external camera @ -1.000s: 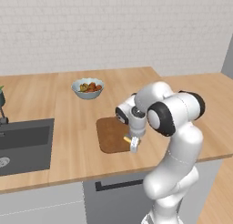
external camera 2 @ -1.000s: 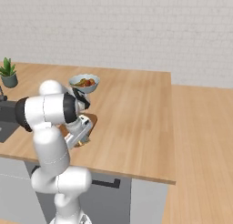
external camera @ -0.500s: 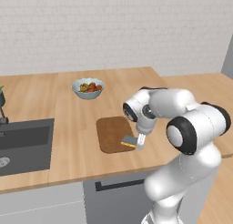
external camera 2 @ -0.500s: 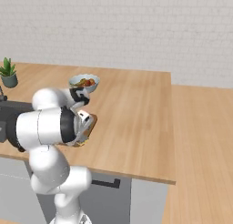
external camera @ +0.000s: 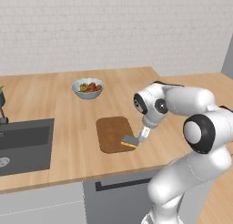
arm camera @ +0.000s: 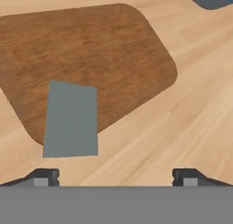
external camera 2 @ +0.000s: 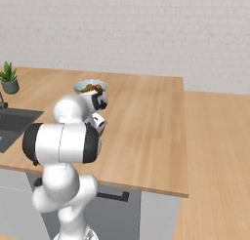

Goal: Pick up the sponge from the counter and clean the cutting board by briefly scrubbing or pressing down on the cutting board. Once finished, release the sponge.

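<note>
- From my remote station, I see the sponge [external camera: 129,140] lying grey face up on the near right corner of the cutting board [external camera: 113,133], its yellow body showing along the near edge in the left base view.
- In the hand view the sponge [arm camera: 71,119] rests partly on the cutting board [arm camera: 91,54] and partly over its rounded corner, above the light counter [arm camera: 182,127].
- The gripper [external camera: 141,137] hangs just beside the sponge, up and to its right in the left base view; I cannot tell from there whether it touches.
- The hand is released: in the hand view the gripper [arm camera: 115,176] has its two dark fingertips [arm camera: 43,176] set wide apart at the bottom edge, with nothing between them, and the sponge lies free ahead of the left tip.
- The board sits flat on the tan counter [external camera: 73,114], to the right of the dark sink [external camera: 22,143] in the left base view.
- A pale bowl [external camera: 88,88] of fruit stands on the counter beyond the board, well apart from it.
- In the right base view I see the same bowl [external camera 2: 90,86] past the arm's white body, and a small potted plant [external camera 2: 9,78] near the far left end of the counter [external camera 2: 141,122].
- A white brick wall [external camera: 113,32] runs behind the worktop.
</note>
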Robot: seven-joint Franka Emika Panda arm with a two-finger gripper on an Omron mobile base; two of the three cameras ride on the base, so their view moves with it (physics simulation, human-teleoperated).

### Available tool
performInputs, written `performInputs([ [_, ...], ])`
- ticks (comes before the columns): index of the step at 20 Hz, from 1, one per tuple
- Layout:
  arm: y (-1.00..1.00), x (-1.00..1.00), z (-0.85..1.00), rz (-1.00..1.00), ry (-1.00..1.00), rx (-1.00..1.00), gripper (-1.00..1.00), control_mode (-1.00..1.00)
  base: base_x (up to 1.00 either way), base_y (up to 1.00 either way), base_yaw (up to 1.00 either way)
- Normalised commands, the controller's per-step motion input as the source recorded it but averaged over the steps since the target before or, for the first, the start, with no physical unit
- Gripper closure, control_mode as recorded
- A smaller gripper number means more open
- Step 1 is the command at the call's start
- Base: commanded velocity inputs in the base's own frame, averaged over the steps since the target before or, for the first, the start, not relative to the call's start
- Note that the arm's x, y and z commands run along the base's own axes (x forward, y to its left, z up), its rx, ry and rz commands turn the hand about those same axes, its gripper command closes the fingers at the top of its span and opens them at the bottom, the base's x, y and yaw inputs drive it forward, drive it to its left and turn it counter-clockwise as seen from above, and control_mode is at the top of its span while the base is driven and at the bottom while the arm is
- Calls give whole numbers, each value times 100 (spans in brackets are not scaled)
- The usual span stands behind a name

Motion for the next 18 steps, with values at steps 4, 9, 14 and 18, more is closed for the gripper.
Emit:
performInputs([
  [4,-2,63,98,-23,33,-5,-100,-100,0,0,0],
  [9,0,60,78,-22,24,-12,-100,-100,0,0,0],
  [14,0,26,73,-23,22,-12,-100,-100,0,0,0],
  [18,0,0,56,-24,11,-8,-100,-100,0,0,0],
])
